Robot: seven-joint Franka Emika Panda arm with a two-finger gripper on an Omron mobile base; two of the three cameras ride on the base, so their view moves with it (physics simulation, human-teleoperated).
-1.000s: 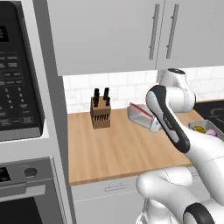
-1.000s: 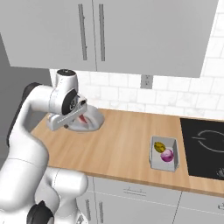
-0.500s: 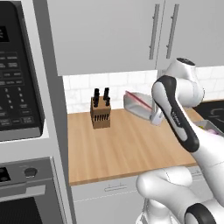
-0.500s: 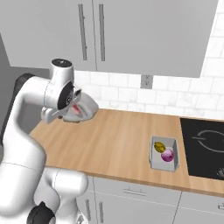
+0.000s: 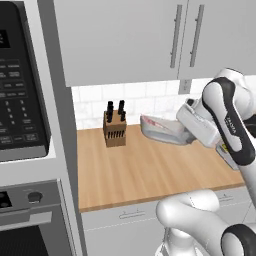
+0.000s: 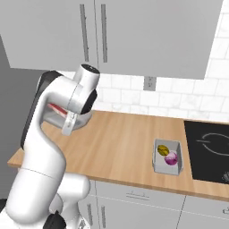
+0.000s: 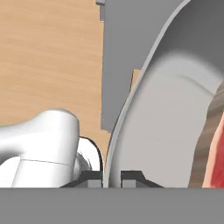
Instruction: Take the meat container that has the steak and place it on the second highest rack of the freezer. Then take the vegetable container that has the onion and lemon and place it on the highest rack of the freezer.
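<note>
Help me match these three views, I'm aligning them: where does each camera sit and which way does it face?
Left base view: behind the arm to its left, facing the counter, knife block and raised meat container; arm at right.
Right base view: behind to its right, facing the same counter, vegetable container, stove; arm at left.
Hand view: on the hand, along the gripper pinching the container's rim; steak at right.
Both base views share counter and meat container.

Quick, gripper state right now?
Gripper: shut on the rim of the meat container, steak inside, lifted off the counter.
</note>
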